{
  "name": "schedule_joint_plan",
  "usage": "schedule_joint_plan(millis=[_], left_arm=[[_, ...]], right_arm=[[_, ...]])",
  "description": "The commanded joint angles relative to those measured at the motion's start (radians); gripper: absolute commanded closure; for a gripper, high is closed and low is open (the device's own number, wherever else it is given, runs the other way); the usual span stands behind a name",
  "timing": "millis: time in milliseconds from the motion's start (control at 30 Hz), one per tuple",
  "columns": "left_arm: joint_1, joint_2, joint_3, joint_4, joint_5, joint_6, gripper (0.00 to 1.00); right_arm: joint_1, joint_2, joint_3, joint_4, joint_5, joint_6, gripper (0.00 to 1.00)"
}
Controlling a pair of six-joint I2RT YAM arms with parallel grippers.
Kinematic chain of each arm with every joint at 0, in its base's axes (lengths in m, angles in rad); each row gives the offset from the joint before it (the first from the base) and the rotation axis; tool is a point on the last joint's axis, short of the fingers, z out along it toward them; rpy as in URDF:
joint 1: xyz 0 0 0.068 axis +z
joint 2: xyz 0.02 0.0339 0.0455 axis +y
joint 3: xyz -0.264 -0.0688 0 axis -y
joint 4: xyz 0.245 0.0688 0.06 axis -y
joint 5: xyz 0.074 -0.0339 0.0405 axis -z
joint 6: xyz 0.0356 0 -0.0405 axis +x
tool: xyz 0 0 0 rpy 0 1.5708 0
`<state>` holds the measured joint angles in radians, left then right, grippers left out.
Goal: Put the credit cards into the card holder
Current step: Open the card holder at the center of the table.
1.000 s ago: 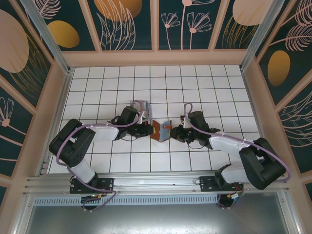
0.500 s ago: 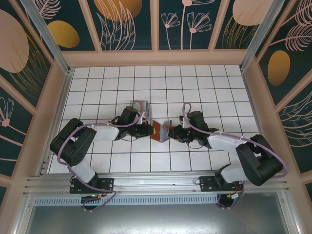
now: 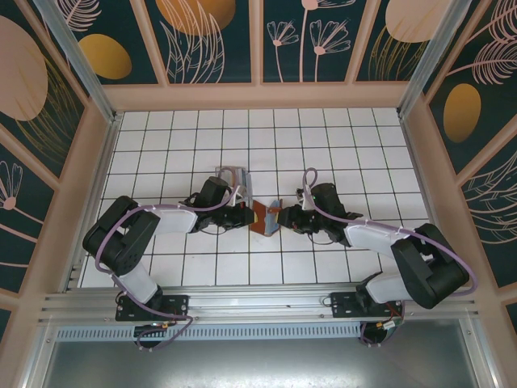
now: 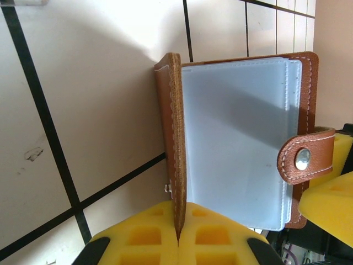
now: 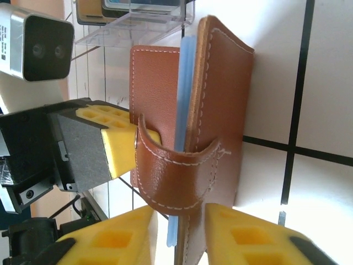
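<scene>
**Card holder held upright between both arms, mid-counter**

White tiled counter (image 3: pixel 323 137) with black grid lines, boxed in by floral-print walls (image 3: pixel 210 40). Left arm (image 3: pixel 121 238) and right arm (image 3: pixel 420 263) both reach inward and meet near the counter's centre. Card holder (image 3: pixel 262 217) sits between them: brown leather, stood on edge and opened like a book, pale blue plastic sleeves (image 4: pixel 237 138) showing inside.

Left fingers (image 4: pixel 143 243) are clamped shut on the edge of one leather cover, yellow pads pressed together around it. Right fingers (image 5: pixel 259 243) straddle the other cover's edge with a gap between the pads; cannot tell if they actually pinch it.

Clear case (image 3: pixel 233 176) lies on the counter just behind the left fingers, apart from the holder. Snap strap (image 5: pixel 176 176) curls loose around the holder's open side, snap undone.
</scene>
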<state>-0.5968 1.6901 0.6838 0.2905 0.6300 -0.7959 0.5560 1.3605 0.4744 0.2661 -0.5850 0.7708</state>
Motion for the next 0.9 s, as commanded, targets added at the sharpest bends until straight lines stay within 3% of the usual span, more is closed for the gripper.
schedule_joint_plan(millis=[0,167,333,467,600,700,867], left_arm=[[-0.003,0.013,0.011,-0.010,0.020,0.019,1.00],[-0.003,0.009,0.003,0.002,0.020,0.012,1.00],[-0.002,0.005,-0.001,0.004,0.021,0.010,1.00],[-0.002,0.005,-0.003,0.007,0.023,0.011,1.00],[-0.002,0.005,-0.004,0.008,0.025,0.010,1.00],[-0.003,0.003,-0.004,0.010,0.024,0.010,1.00],[-0.002,0.002,-0.007,0.013,0.026,0.009,1.00]], right_arm=[[-0.003,0.008,-0.013,0.030,-0.015,0.001,0.80],[-0.003,0.005,-0.005,0.010,-0.010,-0.011,0.83],[-0.003,-0.007,-0.015,0.043,-0.024,-0.005,0.71],[-0.003,-0.011,-0.017,0.061,-0.030,-0.006,0.68],[-0.003,0.006,-0.013,0.061,-0.033,-0.005,0.68],[-0.004,0.019,-0.008,0.058,-0.034,-0.005,0.76],[-0.003,0.033,0.000,0.044,-0.030,-0.015,0.78]])
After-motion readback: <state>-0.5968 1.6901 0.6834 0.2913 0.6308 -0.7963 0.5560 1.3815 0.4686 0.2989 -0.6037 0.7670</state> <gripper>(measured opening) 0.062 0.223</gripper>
